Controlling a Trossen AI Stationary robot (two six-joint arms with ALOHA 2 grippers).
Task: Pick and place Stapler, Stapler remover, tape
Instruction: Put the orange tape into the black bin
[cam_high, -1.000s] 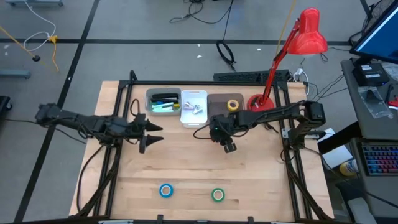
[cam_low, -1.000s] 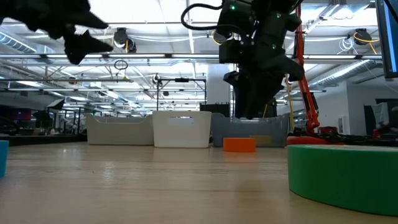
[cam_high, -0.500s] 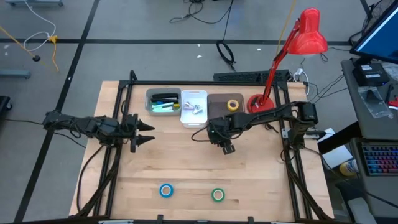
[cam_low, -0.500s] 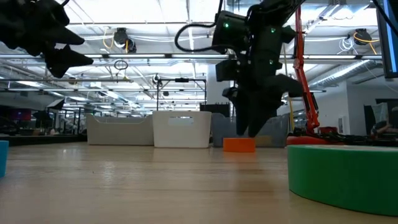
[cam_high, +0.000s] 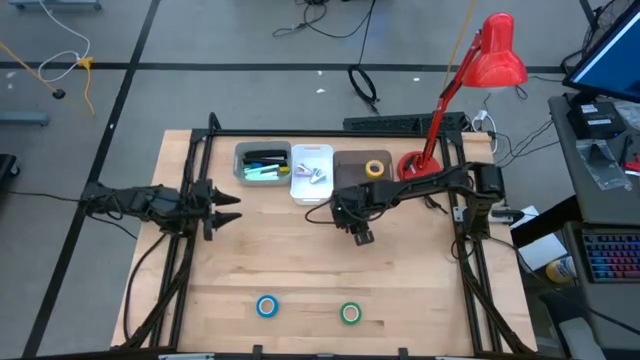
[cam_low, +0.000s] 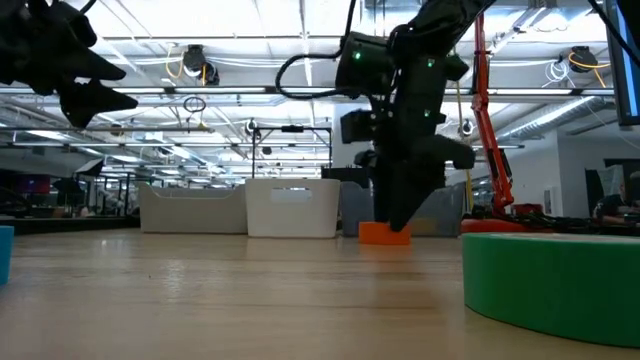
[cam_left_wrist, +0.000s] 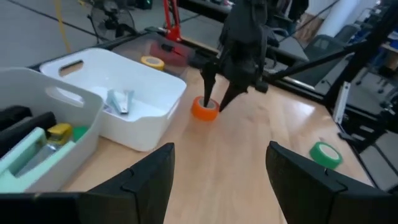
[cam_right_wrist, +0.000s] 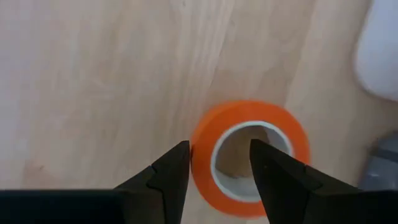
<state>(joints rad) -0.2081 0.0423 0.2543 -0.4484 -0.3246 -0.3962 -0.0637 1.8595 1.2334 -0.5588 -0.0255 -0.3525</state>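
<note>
**Right gripper poised over the orange roll**

Wooden tabletop (cam_high: 300, 270) fills the workspace, with three bins along its far edge: a grey bin (cam_high: 262, 163) of markers, a white bin (cam_high: 311, 172) holding small metal pieces, and a dark bin (cam_high: 364, 169) with the yellow tape (cam_high: 375, 168) in it. A red lamp (cam_high: 495, 52) stands at the far right corner.

The right gripper (cam_right_wrist: 217, 165) points down at the orange tape (cam_right_wrist: 249, 155), which lies flat on the wood just beside the white bin. Its fingers are parted, one outside the ring's wall and one over the pale centre; nothing is grasped yet. The left gripper (cam_high: 222, 208) hangs above the table's left side, released and empty.

The likeliest failure is a finger landing on top of the ring wall and not astride it, which would push the roll away or tip it. The white bin is near, so a sliding roll could jam against its wall.

Open wood runs wide toward the front edge, where the blue tape (cam_high: 266, 306) and green tape (cam_high: 350, 314) lie well apart. No stapler is visible.
</note>
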